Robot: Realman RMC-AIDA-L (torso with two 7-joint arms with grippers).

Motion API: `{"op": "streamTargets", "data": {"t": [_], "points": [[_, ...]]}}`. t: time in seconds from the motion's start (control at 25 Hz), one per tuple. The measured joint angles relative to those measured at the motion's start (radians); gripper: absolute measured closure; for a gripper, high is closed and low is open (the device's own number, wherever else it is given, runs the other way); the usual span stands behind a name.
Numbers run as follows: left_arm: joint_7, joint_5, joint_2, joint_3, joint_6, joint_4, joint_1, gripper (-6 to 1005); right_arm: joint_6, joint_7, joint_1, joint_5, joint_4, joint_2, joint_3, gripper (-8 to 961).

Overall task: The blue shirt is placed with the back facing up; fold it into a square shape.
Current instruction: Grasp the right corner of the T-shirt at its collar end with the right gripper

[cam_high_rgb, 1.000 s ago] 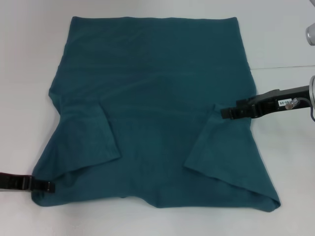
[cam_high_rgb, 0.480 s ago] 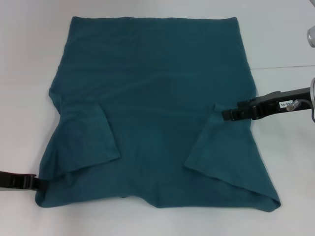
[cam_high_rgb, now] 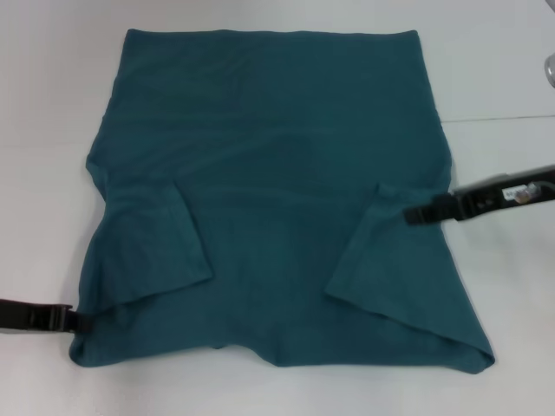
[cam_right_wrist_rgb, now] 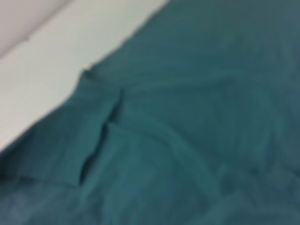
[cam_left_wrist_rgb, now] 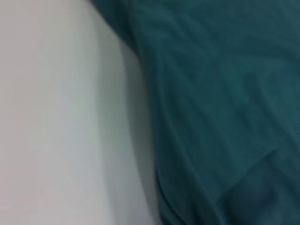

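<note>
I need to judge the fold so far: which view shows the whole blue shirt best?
The head view: it shows the whole blue shirt flat on the table, both sleeves folded inward. The left wrist view shows only a shirt edge against the table; the right wrist view shows a close, blurred sleeve fold.

I see a plain white worktop (cam_high_rgb: 52, 104) filling the view, with a faint seam line (cam_high_rgb: 503, 118) crossing it at about two o'clock, toward the edge.

A small white label (cam_high_rgb: 521, 194) sits on the right arm near its pincer, but its marks are too blurred to read; they may be digits. No other text, brand or sign can be read anywhere.
</note>
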Motion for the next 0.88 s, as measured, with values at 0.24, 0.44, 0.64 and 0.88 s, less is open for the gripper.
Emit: {"op": "streamTargets", "data": {"t": [0.24, 0.44, 0.64, 0.88], "points": [[0.028, -0.041, 0.012, -0.020, 0.033, 0.000, 0.002, 973, -0.169, 0.182, 0.031, -0.221, -0.093, -0.005, -0.001, 255], [0.046, -0.042, 0.013, -0.020, 0.040, -0.001, 0.000, 973, -0.314, 0.238, 0.045, -0.290, -0.135, -0.001, -0.003, 254], [0.070, -0.043, 0.014, -0.017, 0.044, -0.013, -0.004, 973, -0.393, 0.269, 0.047, -0.379, -0.138, 0.015, -0.069, 270], [0.080, -0.043, 0.015, -0.015, 0.042, -0.024, -0.008, 972, -0.405, 0.292, 0.043, -0.466, -0.139, 0.036, -0.094, 303]]}}
